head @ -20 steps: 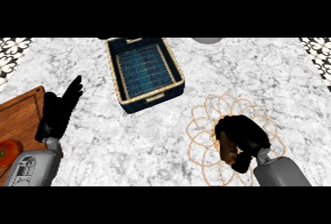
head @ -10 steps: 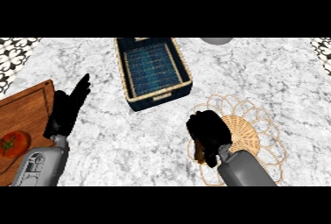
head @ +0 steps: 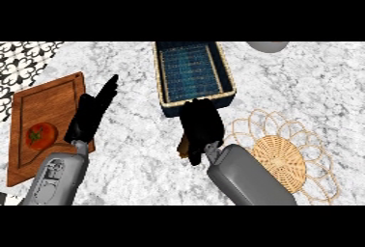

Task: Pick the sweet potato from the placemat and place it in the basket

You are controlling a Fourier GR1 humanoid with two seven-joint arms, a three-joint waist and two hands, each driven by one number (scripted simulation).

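My right hand (head: pixel 200 126) is curled round the sweet potato (head: pixel 184 146), of which only a brown sliver shows at the hand's lower left. The hand hovers just below the near end of the blue-lined basket (head: pixel 227 77), left of the round woven placemat (head: pixel 281 157). The placemat lies bare at the right, partly covered by my right forearm. My left hand (head: pixel 91 113) stays open at the left, fingers up, beside the cutting board.
A wooden cutting board (head: pixel 50 106) at the left edge carries a tomato (head: pixel 39 134). A grey bowl's rim (head: pixel 268 46) shows at the top right. Patterned tiling (head: pixel 21 60) lies at the upper left corner.
My right hand has carried the sweet potato leftward off the placemat, up to the basket's near end. The left hand has kept its place.
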